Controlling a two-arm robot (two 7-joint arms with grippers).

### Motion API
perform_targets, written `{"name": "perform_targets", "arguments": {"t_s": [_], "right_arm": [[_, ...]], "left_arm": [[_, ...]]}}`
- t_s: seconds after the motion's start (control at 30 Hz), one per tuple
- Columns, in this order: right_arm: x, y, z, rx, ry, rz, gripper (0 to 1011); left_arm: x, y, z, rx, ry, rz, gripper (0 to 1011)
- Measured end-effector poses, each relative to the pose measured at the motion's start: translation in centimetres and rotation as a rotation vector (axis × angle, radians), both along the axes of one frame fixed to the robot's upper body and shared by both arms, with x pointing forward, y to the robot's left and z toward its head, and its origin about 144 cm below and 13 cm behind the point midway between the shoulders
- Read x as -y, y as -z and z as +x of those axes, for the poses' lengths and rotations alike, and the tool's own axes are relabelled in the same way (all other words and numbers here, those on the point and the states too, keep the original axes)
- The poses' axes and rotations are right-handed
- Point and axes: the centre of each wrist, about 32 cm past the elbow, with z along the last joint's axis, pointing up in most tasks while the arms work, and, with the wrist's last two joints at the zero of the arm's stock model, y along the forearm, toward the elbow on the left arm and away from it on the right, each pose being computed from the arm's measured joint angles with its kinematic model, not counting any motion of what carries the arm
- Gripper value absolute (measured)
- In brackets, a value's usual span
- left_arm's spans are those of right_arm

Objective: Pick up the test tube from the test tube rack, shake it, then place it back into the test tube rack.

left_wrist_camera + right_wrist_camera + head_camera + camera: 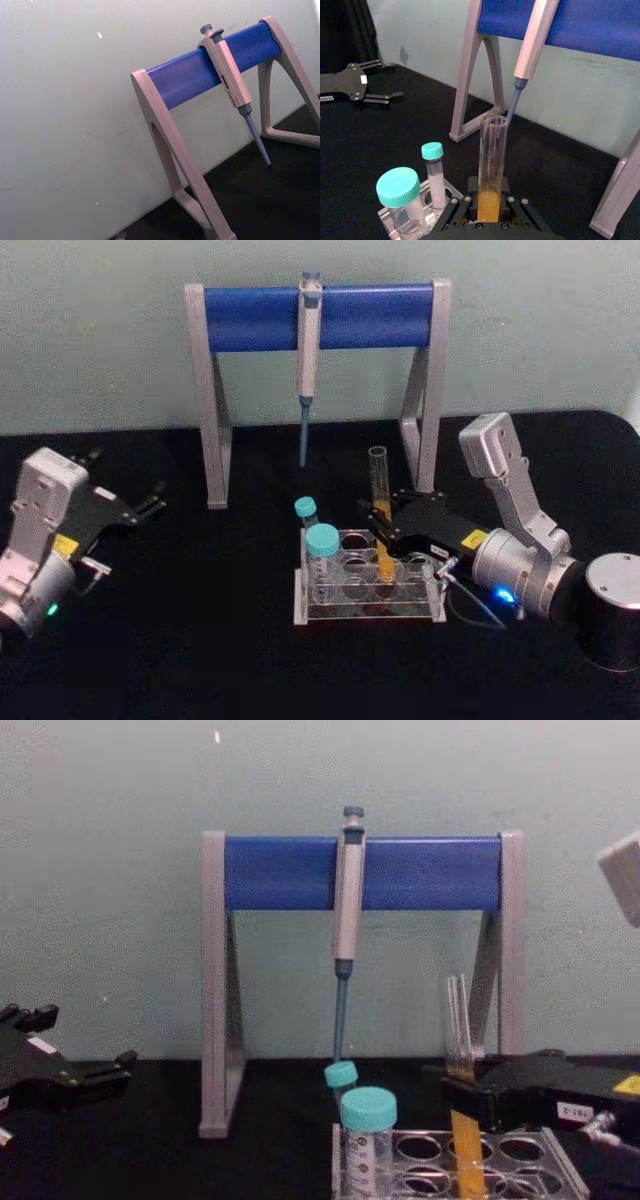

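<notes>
The clear test tube rack (pixel 365 617) sits near the middle of the black table (pixel 200 640). The test tube (pixel 377 480) stands in a hole near the rack's middle. It is tall, thin, clear glass with no cap. Orange-yellow liquid fills its lower part.

The right gripper (pixel 383 528) reaches in from 4 o'clock. Its fingers are closed on the tube, one on each side, just above the rack. Its yellow sticker (pixel 472 537) has writing too small to read.

Two teal-capped tubes (pixel 322 540) stand at the rack's 9 o'clock end.

The left gripper (pixel 128 482) rests at the table's 9 o'clock side. Its fingers are spread apart and hold nothing.

At 12 o'clock a pipette (pixel 308 340) hangs on a grey stand (pixel 255 318) with a blue bar.
</notes>
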Motion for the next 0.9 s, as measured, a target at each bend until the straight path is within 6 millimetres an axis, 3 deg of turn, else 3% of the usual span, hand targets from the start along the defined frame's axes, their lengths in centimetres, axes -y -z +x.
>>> {"name": "perform_targets", "arguments": {"t_s": [0.9], "right_arm": [[0.77, -0.87, -0.17, 0.045, -0.008, 0.052, 232]], "left_arm": [[0.00, 0.00, 0.00, 0.000, 0.000, 0.000, 1001]]}}
